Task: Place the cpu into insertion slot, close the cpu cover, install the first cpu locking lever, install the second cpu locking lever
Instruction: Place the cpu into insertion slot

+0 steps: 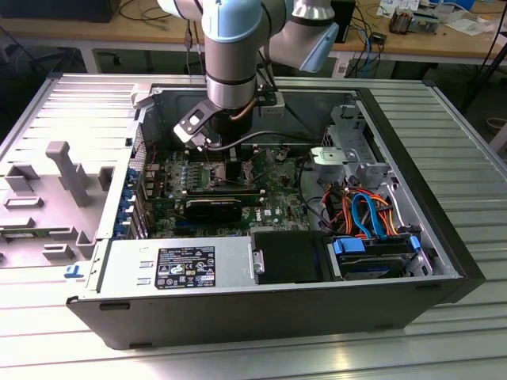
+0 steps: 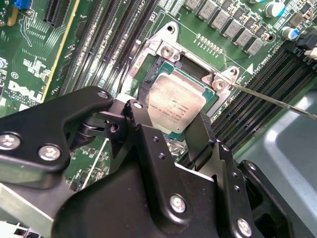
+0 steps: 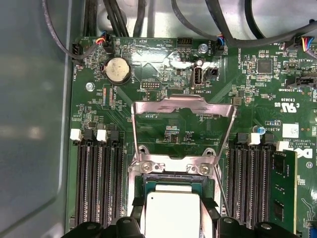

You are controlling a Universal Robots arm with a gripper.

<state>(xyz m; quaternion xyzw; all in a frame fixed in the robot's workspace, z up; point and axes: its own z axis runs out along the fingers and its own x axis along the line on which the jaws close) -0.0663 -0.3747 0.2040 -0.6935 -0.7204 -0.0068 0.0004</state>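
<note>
Pincer part open around flat silver sq. cpu (over insertion slot); thin metal cpu cover open

- Exterior view: high and off the arm, angled down on the whole open computer case from well back.
- First wrist view: close, facing almost squarely onto the motherboard.
- Second wrist view: closer, slanting across the board past the claw.
- Both wrist views share the cpu in the insertion slot and the memory slots flanking it.
</note>
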